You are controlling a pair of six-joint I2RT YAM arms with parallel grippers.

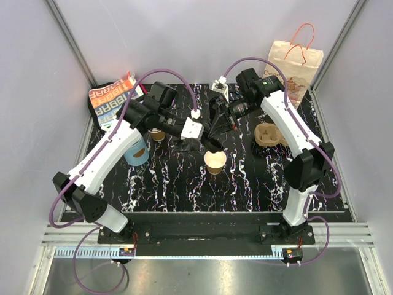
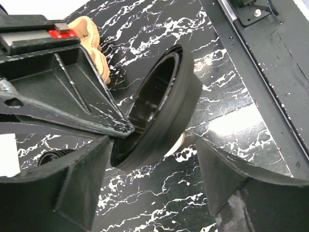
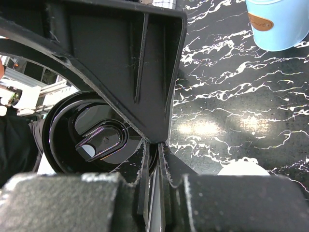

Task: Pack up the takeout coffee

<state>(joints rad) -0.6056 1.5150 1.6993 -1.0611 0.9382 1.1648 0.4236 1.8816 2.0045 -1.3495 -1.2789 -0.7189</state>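
The takeout coffee cup (image 1: 215,163), brown kraft paper, stands open at the table's middle. Its black lid (image 1: 213,145) is off and hangs tilted just above the cup's far rim. My right gripper (image 1: 214,140) is shut on the lid's edge; in the right wrist view the gripper (image 3: 159,145) pinches the rim of the lid (image 3: 91,140), and the cup's pale rim (image 3: 241,169) shows below. My left gripper (image 1: 196,141) is open just left of the lid. In the left wrist view its gripper (image 2: 153,162) is empty, with the lid (image 2: 164,106) beyond it.
A tan cup tray (image 1: 270,134) lies at the right, also in the left wrist view (image 2: 91,46). A paper bag (image 1: 295,61) stands at the back right. A blue cup (image 1: 136,150) and stacked brown cups (image 1: 158,134) stand left. An orange-striped packet (image 1: 110,98) lies at the back left.
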